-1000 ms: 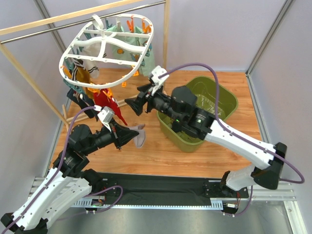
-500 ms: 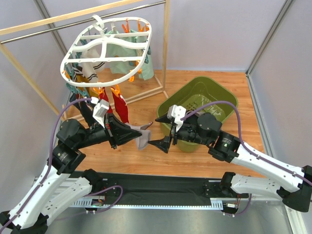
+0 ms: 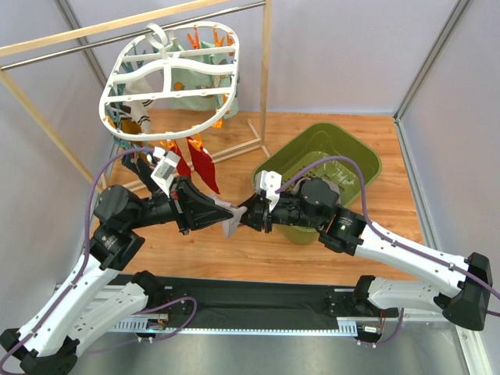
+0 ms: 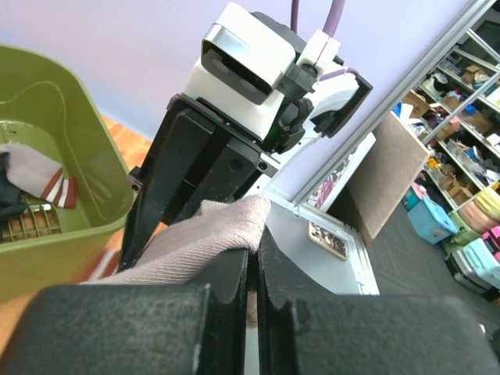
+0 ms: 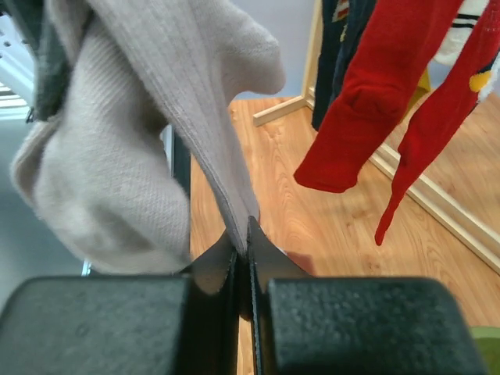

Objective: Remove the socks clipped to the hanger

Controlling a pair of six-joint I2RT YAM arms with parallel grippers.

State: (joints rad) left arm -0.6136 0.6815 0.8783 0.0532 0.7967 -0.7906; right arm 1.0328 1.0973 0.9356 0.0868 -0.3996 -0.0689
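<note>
While the jaws of left gripper (image 3: pixel 225 212) and right gripper (image 3: pixel 245 214) both clamp a beige sock (image 4: pixel 195 238) beside the green bin (image 3: pixel 373 156), off the hanger (image 3: pixel 102 108), the left should probably release fully before the right pulls

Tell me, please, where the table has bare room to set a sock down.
The table is bare along the near strip before the black mat, and right of the bin. Crowded: under the hanger, and mid-table, where left gripper and right gripper clamp the grey sock.
</note>
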